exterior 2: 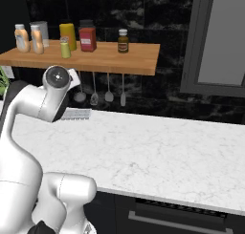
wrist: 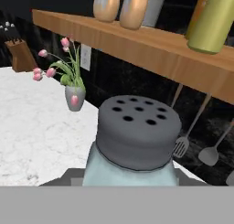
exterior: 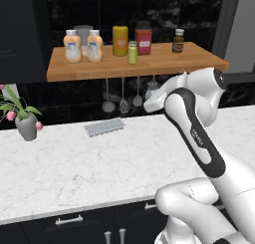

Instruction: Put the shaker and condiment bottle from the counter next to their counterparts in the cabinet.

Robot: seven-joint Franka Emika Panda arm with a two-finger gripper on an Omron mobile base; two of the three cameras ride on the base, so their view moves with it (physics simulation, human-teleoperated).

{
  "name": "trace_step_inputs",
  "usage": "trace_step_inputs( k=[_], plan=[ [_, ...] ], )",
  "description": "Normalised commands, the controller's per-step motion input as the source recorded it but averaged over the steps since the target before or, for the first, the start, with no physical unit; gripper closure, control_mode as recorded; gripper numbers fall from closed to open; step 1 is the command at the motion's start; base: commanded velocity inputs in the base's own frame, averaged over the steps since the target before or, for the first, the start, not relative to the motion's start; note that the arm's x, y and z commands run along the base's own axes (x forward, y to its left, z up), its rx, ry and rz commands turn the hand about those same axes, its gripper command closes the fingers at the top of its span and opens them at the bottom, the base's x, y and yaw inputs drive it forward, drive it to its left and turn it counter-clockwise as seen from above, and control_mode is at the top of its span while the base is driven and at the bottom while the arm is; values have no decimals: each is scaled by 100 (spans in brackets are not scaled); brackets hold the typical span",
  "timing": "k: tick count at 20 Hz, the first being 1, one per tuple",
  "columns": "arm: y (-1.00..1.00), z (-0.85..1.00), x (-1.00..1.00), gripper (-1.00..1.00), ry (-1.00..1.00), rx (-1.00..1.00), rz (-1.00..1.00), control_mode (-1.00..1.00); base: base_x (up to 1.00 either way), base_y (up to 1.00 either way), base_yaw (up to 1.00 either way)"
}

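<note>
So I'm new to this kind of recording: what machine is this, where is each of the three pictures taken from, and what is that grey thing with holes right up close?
It is a white robot arm in a simulated kitchen. Two cameras ride on its base, behind it on either side, and look over the marble counter at a wooden shelf. The third camera sits on the hand and looks along the tool.

The grey thing is the dark cap of a small pale teal shaker, right in front of that camera. It looks held in the tool, though the fingers themselves are hidden.

On the shelf stand two orange bottles, a yellow-green shaker, a yellow canister, a red container and a small dark jar. On the counter are a vase of pink flowers and a grey rack. Utensils hang under the shelf.
</note>
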Motion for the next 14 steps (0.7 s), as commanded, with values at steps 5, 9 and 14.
trace_step_inputs(
  k=[5, 9, 14],
  plan=[
    [-15, 57, -2, 100, 0, 0, -5, -100, 0, 0, 0],
    [-27, 44, -5, 100, 0, 0, -6, -100, 0, 0, 0],
    [-23, 26, 0, 100, 0, 0, -4, -100, 0, 0, 0]
  ],
)
